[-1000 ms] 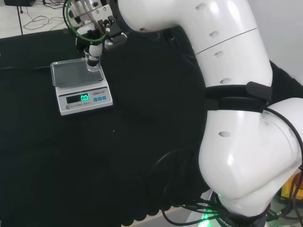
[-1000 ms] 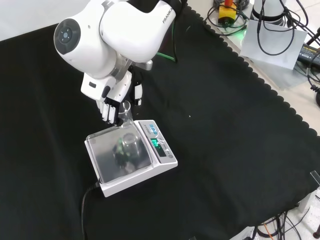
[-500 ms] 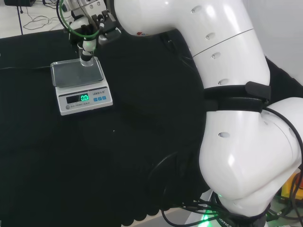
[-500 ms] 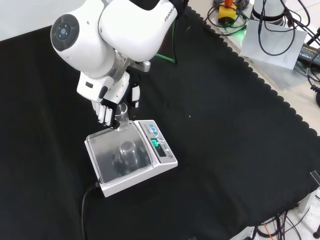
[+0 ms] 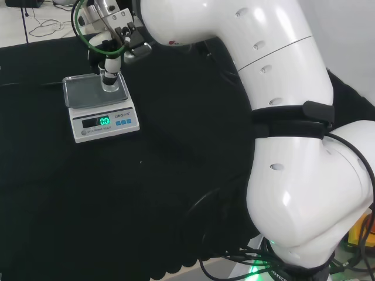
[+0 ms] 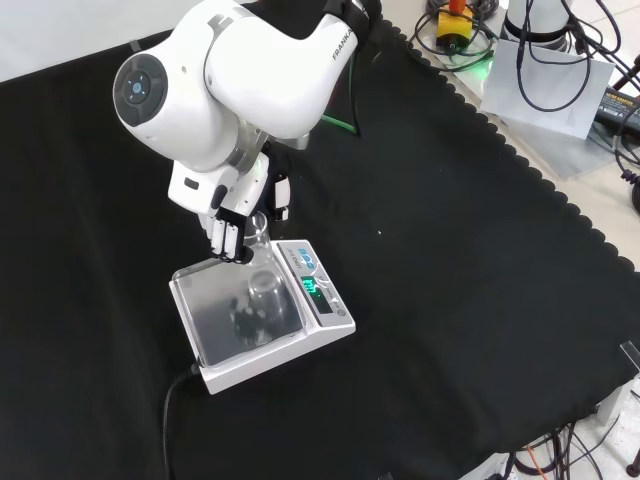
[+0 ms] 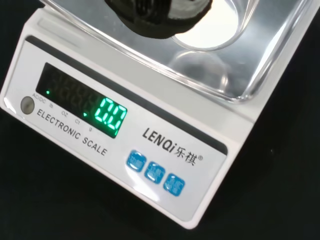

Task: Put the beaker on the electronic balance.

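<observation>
balance (image 6: 262,318) sits at the left of the desk (image 6: 460,260) in the front view, its steel pan under the clear beaker (image 6: 257,232), which the robot hand (image 6: 232,212) holds with fingers curled round it over the pan's far edge, seemingly not yet set down. since the beaker hangs near the rim rather than the middle, letting go here could tip it off the pan onto the cloth. fingers catching the glass as they uncurl could also drag it over.
</observation>
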`<state>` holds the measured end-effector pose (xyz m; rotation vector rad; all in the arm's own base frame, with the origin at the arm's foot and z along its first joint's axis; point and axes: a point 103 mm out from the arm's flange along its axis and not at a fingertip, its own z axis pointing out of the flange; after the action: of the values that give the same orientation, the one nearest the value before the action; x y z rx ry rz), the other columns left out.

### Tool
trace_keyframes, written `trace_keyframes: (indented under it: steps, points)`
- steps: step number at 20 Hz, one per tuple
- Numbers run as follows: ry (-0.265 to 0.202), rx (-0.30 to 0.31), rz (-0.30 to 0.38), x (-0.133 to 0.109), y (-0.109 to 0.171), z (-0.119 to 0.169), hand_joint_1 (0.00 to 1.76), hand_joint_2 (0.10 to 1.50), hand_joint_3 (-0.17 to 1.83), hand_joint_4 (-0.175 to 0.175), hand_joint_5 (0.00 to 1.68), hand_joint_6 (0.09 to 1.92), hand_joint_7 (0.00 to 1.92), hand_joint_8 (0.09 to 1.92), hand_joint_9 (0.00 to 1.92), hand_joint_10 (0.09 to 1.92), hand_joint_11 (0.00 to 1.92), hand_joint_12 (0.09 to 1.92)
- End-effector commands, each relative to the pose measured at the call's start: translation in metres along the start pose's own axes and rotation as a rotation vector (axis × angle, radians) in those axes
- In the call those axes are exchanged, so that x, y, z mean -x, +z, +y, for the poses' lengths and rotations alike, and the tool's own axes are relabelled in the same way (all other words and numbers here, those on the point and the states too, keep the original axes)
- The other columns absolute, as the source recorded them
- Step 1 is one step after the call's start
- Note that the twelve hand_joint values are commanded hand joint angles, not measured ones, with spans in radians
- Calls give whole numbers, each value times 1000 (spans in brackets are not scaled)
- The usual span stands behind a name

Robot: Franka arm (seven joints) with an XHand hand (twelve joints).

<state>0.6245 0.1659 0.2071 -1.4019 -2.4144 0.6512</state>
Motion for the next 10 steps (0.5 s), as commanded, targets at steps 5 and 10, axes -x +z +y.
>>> trace_keyframes:
  steps: [5, 10]
  points:
    - [-11, 5, 12, -5, 2, 8, 1360, 1166, 0, -175, 821, 1238, 694, 1323, 1004, 1123, 990, 936]
    - [-24, -28, 25, -7, 16, 26, 1360, 1166, 0, -175, 822, 1238, 695, 1322, 1005, 1123, 990, 936]
